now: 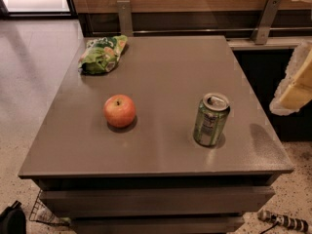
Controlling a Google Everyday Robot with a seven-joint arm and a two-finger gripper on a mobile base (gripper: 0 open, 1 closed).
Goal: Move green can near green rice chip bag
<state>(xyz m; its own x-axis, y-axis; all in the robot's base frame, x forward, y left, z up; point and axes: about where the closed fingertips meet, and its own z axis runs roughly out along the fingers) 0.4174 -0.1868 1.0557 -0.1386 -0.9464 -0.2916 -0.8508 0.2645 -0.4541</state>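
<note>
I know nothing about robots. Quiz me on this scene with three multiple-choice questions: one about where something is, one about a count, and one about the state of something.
1. Where is the green rice chip bag?
A. At the table's far left corner in the camera view
B. Leaning on the can
C. On the floor

2. How many things lie on the table?
A. Two
B. Three
C. Five

3. How is the green can placed?
A. Tipped on its side
B. Upright on the table, untouched
C. Lifted in the air

Answers:
1 A: the bag sits at the far left corner, beyond the red apple.
2 B: only the bag, the apple and the can are on it.
3 B: the can stands upright near the right front, and the gripper hangs beyond the table's right edge, apart from it.
</note>
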